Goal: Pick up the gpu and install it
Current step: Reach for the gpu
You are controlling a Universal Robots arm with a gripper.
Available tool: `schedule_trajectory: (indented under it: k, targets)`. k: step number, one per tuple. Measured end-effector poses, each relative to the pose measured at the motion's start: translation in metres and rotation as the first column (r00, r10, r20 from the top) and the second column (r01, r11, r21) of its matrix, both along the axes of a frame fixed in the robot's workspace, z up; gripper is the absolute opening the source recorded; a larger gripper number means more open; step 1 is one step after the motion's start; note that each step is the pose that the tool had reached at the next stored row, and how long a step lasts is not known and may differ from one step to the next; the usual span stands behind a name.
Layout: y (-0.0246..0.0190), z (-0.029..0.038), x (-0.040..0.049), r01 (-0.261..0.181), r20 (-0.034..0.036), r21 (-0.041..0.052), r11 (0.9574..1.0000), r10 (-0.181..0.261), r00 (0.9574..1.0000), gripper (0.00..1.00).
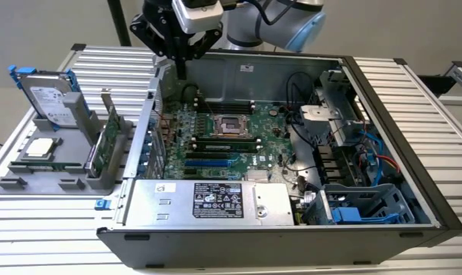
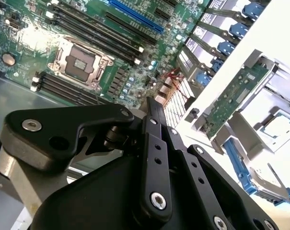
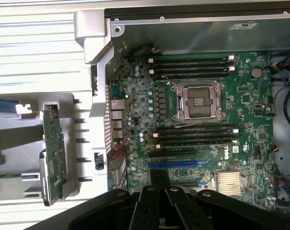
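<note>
**Pincer empty over the case, gpu in its rack**

My pincer (image 1: 182, 71) hangs closed on nothing, its two black fingers (image 2: 152, 120) pressed flat together, pointing down over the open computer case's (image 1: 253, 249) far corner at the exterior view's left. Below it lies the motherboard (image 3: 192, 139), its blue expansion slot (image 3: 172, 164) bare, so I judge nothing is installed yet. The gpu (image 1: 112, 137) is well apart from the pincer, outside the case: it stands on edge in the grey rack (image 1: 32, 172), just beside the case wall, toward the slatted table's (image 1: 414, 97) edge at the exterior view's left. I take that upright pose as deliberate, offering the card's top edge to a grasp from above. The same rack props a hard drive (image 1: 51, 97) with blue rails and holds a processor chip (image 1: 41, 148) lying flat. The table is ribbed aluminium; behind it stands a plain grey wall (image 1: 383, 28).
</note>
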State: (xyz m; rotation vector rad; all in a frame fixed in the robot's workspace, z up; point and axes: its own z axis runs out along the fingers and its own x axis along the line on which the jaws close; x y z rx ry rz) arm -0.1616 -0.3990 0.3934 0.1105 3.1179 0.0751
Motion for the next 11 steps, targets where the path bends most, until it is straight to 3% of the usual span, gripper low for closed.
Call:
schedule_trajectory:
  k: [11]
  targets:
    - [0.0000,0.0000,-0.0069,0.000,0.0000,0.0001,1.0000,0.000,1.0000,0.00]
